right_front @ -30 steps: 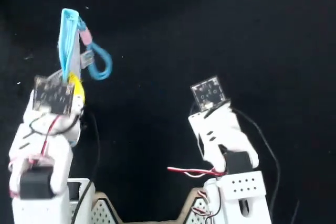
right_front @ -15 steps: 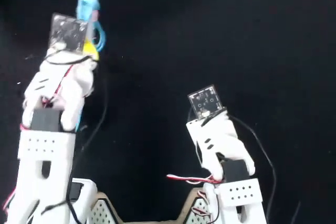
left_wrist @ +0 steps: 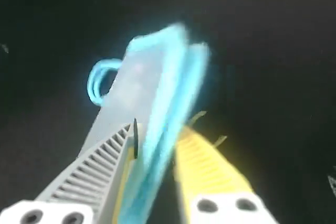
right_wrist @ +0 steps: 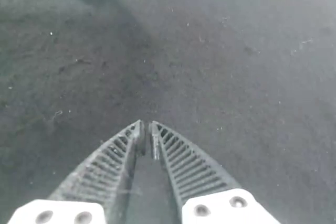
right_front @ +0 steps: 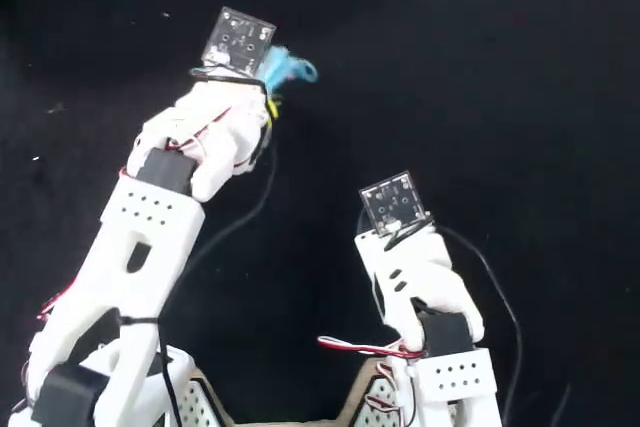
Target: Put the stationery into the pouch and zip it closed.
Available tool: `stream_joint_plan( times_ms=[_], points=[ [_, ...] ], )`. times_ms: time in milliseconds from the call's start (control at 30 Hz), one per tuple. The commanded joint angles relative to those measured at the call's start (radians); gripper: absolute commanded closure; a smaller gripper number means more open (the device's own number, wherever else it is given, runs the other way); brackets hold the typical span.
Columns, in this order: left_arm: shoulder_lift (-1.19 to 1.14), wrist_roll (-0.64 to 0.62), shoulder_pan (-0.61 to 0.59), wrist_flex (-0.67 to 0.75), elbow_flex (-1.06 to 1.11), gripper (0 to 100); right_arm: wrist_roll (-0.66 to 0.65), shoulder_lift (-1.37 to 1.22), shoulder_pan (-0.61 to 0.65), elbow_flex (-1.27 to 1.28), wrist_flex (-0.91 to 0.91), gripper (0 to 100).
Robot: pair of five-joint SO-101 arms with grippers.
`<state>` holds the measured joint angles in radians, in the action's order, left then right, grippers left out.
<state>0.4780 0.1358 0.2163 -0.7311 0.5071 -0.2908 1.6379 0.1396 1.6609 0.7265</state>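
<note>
Black tabletop (right_front: pixel 520 97), bare cloth around both arms.

Left arm (right_front: pixel 150 227) stretched far out and angled toward the middle of the cloth. Right arm (right_front: pixel 425 277) folded in close to its base, low over the cloth. Read: the left does the carrying, and the right is parked where it will not get in the way.

Pouch (left_wrist: pixel 157 72): pale and see-through with a bright blue border. It sticks out edge-on beyond the left tool (left_wrist: pixel 157 127), near the far middle of the tabletop. The left tool is opening on the pouch's near edge, with the grey finger on one face and the yellow finger on the other. An edge pinch leaves most of the body free, which suits setting it down flat. Pouch is blurred. It is clear of the cloth. Cannot tell where the zip lies, or whether any stationery is inside.

Right tool (right_wrist: pixel 146 132): tips together, nothing between them, pointing at bare cloth. Probably waiting for the pouch to be within its reach.

Blue loop (left_wrist: pixel 92 83) sits off the pouch's side, slack and not gripped.
</note>
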Motion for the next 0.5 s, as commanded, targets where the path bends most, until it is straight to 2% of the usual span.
stream_joint_plan(
  times_ms=[0, 300, 467],
  points=[
    [0.005, -0.072, 0.007, -0.015, -0.038, 81, 0.006, 0.012, 0.011, -0.007, -0.011, 98.1],
    [0.109, -0.086, 0.022, -0.264, -0.171, 81, 0.006, 0.015, 0.011, -0.007, -0.011, 98.1],
    [0.094, -0.054, -0.07, -0.172, -0.159, 81, 0.006, 0.015, 0.011, -0.007, -0.009, 98.2]
  ],
)
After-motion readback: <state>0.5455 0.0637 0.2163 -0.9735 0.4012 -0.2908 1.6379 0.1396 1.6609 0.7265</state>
